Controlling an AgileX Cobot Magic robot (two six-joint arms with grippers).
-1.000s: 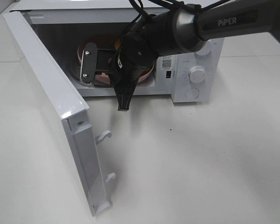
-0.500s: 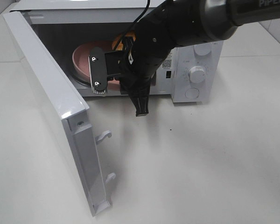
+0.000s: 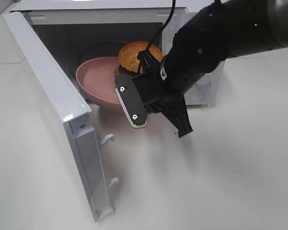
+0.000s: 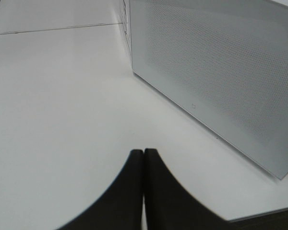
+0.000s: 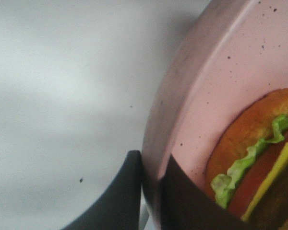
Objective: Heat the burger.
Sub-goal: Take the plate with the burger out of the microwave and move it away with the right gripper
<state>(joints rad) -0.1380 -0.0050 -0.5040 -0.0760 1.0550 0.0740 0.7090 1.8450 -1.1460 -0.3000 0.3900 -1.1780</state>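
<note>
Plate (image 3: 93, 81) now drawn outward, right end effector (image 5: 151, 191) clamping its rim.

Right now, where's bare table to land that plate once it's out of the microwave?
Bare table lies in front of the microwave, right of the open door. It is crowded at the cavity mouth: the right gripper clamps the pink plate rim there, with the burger on it.

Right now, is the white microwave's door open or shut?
Open. The white microwave's door is swung wide to the left, exposing the cavity, where the pink speckled plate with the golden-bun burger sits at the opening.
</note>
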